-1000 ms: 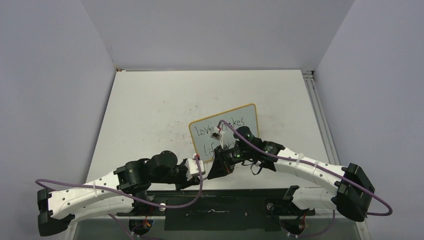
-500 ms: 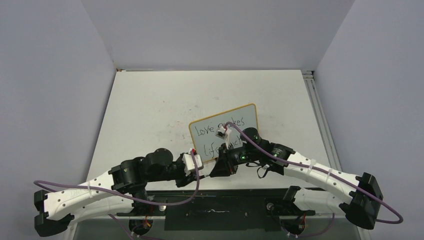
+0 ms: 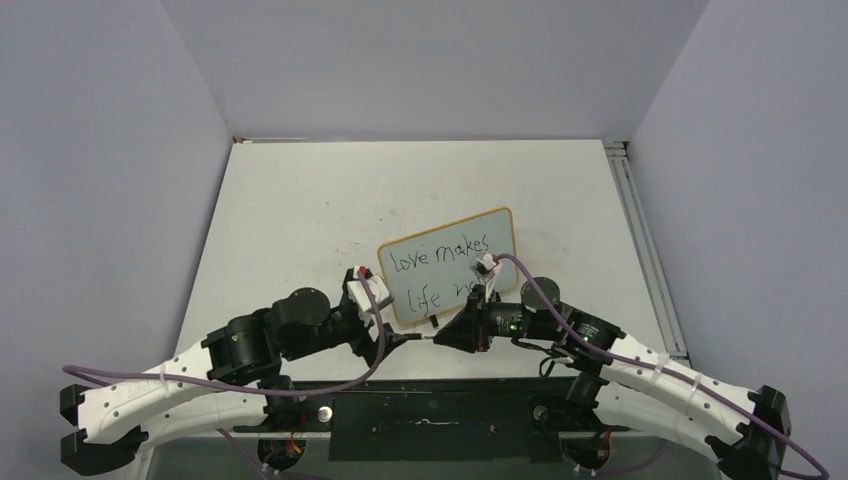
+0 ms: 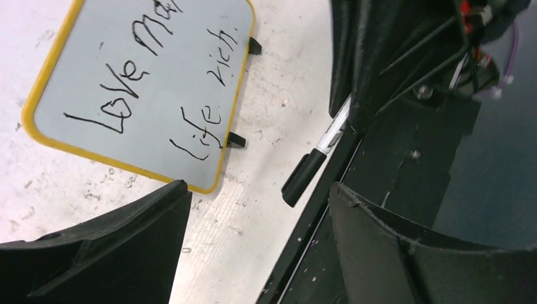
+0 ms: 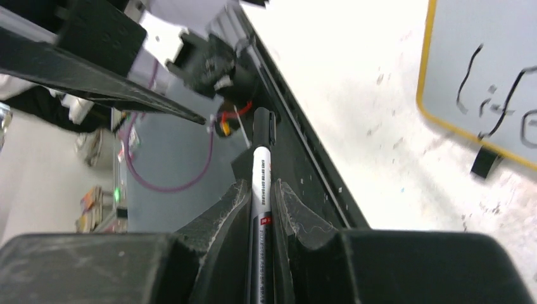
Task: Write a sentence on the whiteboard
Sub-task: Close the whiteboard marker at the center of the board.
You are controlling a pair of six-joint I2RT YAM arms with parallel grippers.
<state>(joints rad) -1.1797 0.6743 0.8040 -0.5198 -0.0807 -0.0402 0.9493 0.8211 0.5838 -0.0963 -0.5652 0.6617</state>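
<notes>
The whiteboard [image 3: 447,276] sits on the table [image 3: 300,200] close to its near edge, about midway along, bearing the sentence [image 3: 440,255] "Love makes life rich" in two lines. The left gripper [image 4: 258,189] gapes wide just beside the board's near-left corner. The right gripper [image 5: 261,190] clamps a black-capped marker [image 5: 261,158] at the table's near edge.

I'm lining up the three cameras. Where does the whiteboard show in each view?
Top external: whiteboard at the centre of the picture, whole and slightly tilted.
Left wrist: upper left, its top cut off by the edge.
Right wrist: upper right corner, only one corner showing.
Shared landmark: the word life on its lower line.
</notes>
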